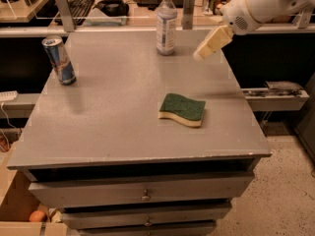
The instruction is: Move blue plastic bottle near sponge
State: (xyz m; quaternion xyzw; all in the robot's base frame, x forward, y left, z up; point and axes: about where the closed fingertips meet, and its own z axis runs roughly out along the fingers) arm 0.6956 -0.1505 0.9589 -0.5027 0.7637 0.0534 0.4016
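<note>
The blue plastic bottle (pixel 167 23), clear with a white cap and a pale label, stands upright at the far middle of the grey table (pixel 113 117). The sponge (pixel 182 109), dark green on top over yellow foam, lies flat right of the table's middle. My gripper (pixel 201 54) hangs from the white arm at the upper right, above the table's far right part, a short way right of the bottle and apart from it. It holds nothing that I can see.
A blue-silver drink can (pixel 59 61) stands at the far left of the table. Drawers (pixel 142 193) run below the front edge. A desk with a keyboard (pixel 78 4) and clutter lies behind. A metal rail (pixel 275 93) juts out at the right.
</note>
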